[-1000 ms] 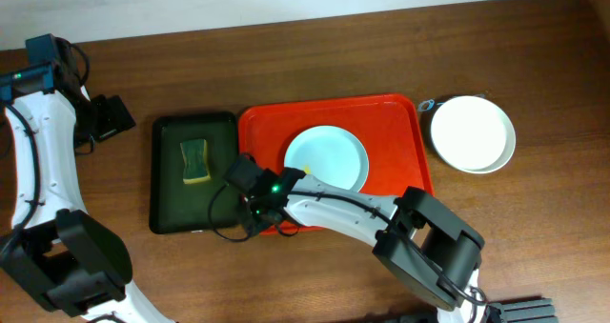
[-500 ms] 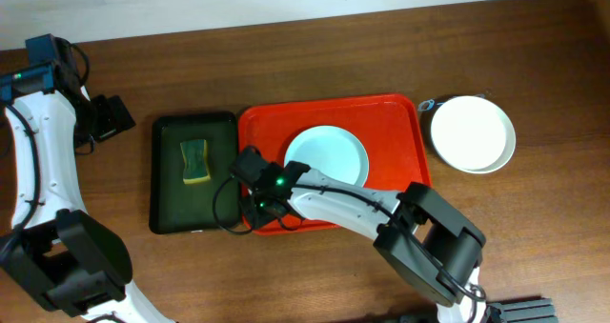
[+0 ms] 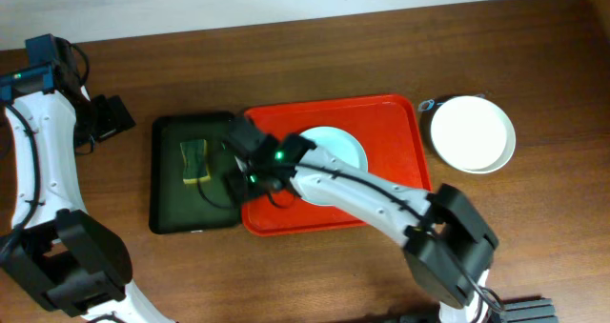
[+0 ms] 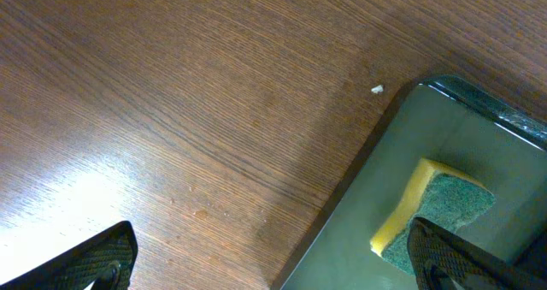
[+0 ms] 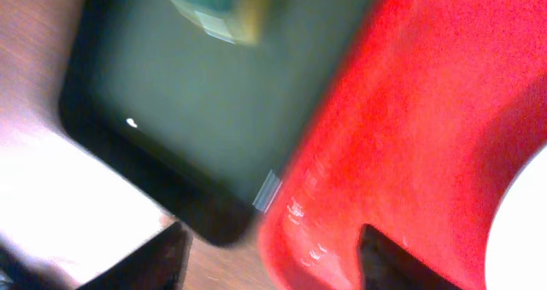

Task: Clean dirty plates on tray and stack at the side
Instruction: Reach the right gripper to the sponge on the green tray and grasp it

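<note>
One plate (image 3: 335, 144) sits on the tray (image 3: 400, 123), pale blue and glossy, a touch right of centre, with the right arm crossing over its lower-left edge. Off the tray, just beside its right end, there's a white plate (image 3: 472, 132) on the table (image 3: 534, 228); whether more lie under it, I can't tell. The right gripper (image 3: 238, 163) hangs over the seam where the tray meets the green tray (image 3: 172, 209), and its wrist view, blurred as it is, shows the fingers (image 5: 167, 256) spread with nothing between them. The sponge (image 3: 195, 161) lies on the green tray just to that gripper's left, yellow side and green scrub side both showing, so a reach for it looks like the step in hand. The left gripper (image 3: 112, 116) is parked well away at the table's far-left, fingers wide, holding nothing. Now that plate: stiff and shallow, probably light, but slick, and it could chip if it's ceramic, which I can't tell. It lies flat, so the raised rim is the only hold, with one finger under the lip and one on top. The upper-right rim is clear of the arm. The sponge is soft and will squash, so pinch it across its narrow sides.
</note>
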`<action>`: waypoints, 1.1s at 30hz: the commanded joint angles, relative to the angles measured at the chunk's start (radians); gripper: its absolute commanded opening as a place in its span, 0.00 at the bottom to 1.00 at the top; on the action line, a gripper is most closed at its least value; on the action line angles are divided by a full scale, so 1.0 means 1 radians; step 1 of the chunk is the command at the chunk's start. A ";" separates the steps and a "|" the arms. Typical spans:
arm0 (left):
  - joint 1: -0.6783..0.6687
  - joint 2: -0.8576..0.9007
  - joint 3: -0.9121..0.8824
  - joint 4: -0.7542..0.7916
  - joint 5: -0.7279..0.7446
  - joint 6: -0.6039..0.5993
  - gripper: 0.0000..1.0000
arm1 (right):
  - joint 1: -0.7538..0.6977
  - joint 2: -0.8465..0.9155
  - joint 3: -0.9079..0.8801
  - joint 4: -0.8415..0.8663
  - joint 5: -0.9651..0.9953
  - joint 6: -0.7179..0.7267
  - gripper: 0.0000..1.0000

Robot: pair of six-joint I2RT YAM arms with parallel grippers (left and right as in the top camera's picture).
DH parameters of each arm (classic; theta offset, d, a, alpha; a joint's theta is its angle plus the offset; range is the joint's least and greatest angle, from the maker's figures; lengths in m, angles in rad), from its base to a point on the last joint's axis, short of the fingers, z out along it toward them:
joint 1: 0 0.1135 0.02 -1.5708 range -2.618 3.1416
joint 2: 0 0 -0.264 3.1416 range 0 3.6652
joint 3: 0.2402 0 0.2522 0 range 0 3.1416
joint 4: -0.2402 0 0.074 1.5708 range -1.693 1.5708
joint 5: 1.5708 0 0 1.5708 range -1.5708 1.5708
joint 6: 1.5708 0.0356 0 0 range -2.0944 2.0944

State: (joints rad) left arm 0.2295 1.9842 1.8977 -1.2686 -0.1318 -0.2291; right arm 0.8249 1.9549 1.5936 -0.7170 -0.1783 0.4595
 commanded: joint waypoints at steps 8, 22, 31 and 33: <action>0.001 -0.021 0.012 -0.001 -0.004 -0.010 0.99 | 0.058 0.190 0.090 0.420 0.214 0.055 0.64; 0.001 -0.021 0.012 -0.001 -0.004 -0.010 0.99 | 0.113 0.408 0.090 0.681 0.426 0.126 0.64; 0.001 -0.021 0.012 -0.001 -0.004 -0.010 0.99 | 0.113 0.444 0.090 0.676 0.426 0.126 0.55; 0.001 -0.021 0.012 -0.001 -0.004 -0.010 0.99 | 0.113 0.447 0.090 0.672 0.427 0.126 0.23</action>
State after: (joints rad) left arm 0.2295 1.9842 1.8977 -1.2690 -0.1318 -0.2291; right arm 0.9386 2.3783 1.6810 -0.0406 0.2279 0.5838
